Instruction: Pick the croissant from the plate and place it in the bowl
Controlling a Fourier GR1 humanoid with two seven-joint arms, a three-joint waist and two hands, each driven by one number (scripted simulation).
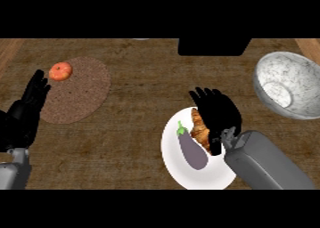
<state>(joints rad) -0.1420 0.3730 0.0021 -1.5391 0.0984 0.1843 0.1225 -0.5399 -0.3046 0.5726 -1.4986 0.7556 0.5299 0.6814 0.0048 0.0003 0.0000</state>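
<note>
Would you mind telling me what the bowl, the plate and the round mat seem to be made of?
The bowl looks like grey stone or speckled enamel, given its dark flecks. The plate seems smooth white ceramic. The round mat looks like cork: brown, grainy, matte.

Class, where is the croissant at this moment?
The croissant lies on the white plate, right of centre in the head view, between the eggplant and the right hand.

2 blocky grey forearms (267,167), tipped by a black left hand (21,122) and black right hand (218,113).
</note>
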